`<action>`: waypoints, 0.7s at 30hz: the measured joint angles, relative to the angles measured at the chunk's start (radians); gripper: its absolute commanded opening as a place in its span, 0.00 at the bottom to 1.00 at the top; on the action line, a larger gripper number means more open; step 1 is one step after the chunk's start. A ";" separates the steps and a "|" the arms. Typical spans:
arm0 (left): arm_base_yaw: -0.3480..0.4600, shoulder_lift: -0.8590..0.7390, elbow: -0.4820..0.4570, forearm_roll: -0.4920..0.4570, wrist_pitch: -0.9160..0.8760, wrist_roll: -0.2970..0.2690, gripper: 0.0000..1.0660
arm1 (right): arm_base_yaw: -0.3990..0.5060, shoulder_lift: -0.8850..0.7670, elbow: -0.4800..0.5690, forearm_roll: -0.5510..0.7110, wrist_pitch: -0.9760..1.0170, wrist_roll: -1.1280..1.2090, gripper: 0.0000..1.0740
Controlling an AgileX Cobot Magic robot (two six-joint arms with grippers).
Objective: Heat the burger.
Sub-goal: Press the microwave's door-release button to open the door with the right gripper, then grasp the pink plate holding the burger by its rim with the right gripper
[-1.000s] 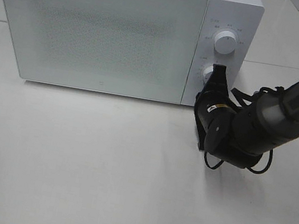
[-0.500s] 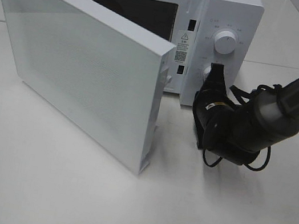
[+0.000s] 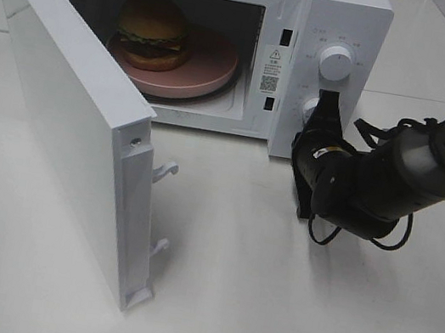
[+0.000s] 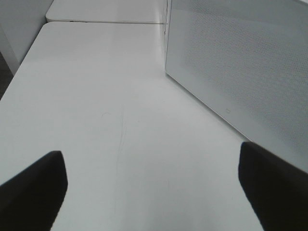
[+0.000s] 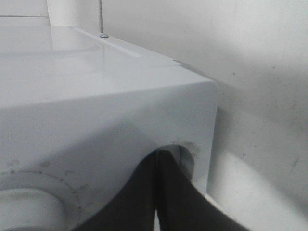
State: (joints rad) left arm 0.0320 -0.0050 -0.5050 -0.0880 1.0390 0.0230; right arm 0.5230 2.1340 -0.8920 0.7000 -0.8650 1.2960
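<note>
The burger (image 3: 151, 31) is seen at ten o'clock on the plate (image 3: 211, 68) inside the open microwave (image 3: 356, 22). The right tool (image 3: 327, 109) is pressed together at the lower knob (image 3: 308, 107); the left tool (image 4: 153, 185) is spread.

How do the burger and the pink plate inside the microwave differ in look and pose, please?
The burger is domed and tall, while the plate is flat. The burger is golden brown with green lettuce; the plate is plain pink. The burger is narrower and sits left of the plate's centre in the high view. Both are round and rest inside the open microwave.
</note>
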 measured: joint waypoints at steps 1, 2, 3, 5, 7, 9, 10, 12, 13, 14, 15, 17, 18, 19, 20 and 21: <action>0.000 0.000 0.000 0.000 0.000 0.000 0.83 | 0.000 0.000 0.000 0.000 0.000 0.000 0.00; 0.000 0.000 0.000 0.000 0.000 0.000 0.83 | -0.002 -0.005 0.004 -0.007 0.007 0.001 0.00; 0.000 0.000 0.000 0.000 0.000 0.000 0.83 | -0.004 -0.020 0.012 -0.014 0.025 0.001 0.00; 0.000 0.000 0.000 0.000 0.000 0.000 0.83 | -0.006 -0.031 0.020 -0.015 0.034 0.001 0.00; 0.000 0.000 0.000 0.000 0.000 0.000 0.83 | -0.008 -0.047 0.031 -0.022 0.054 0.001 0.00; 0.000 0.000 0.000 0.000 0.000 0.000 0.83 | -0.009 -0.070 0.046 -0.025 0.076 -0.003 0.00; 0.000 0.000 0.000 0.000 0.000 0.000 0.83 | -0.009 -0.070 0.046 -0.025 0.076 -0.003 0.00; 0.000 0.000 0.000 0.000 0.000 0.000 0.83 | -0.010 -0.093 0.059 -0.027 0.099 -0.005 0.00; 0.000 0.000 0.000 0.000 0.000 0.000 0.83 | -0.010 -0.093 0.059 -0.027 0.099 -0.005 0.00; 0.000 0.000 0.000 0.000 0.000 0.000 0.83 | -0.010 -0.112 0.070 -0.030 0.115 -0.016 0.00; 0.000 0.000 0.000 0.000 0.000 0.000 0.83 | -0.010 -0.112 0.070 -0.030 0.115 -0.016 0.00; 0.000 0.000 0.000 0.000 0.000 0.000 0.83 | -0.010 -0.147 0.090 -0.033 0.162 -0.049 0.00; 0.000 0.000 0.000 0.000 0.000 0.000 0.83 | -0.010 -0.147 0.090 -0.033 0.162 -0.049 0.00; 0.000 0.000 0.000 0.000 0.000 0.000 0.83 | -0.010 -0.177 0.105 -0.033 0.199 -0.089 0.00; 0.000 0.000 0.000 0.000 0.000 0.000 0.83 | -0.010 -0.177 0.105 -0.033 0.199 -0.089 0.00; 0.000 0.000 0.000 0.000 0.000 0.000 0.83 | -0.010 -0.189 0.114 -0.033 0.219 -0.113 0.00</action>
State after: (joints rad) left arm 0.0320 -0.0050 -0.5050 -0.0880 1.0390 0.0230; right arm 0.5130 1.9450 -0.7780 0.6670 -0.6460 1.1830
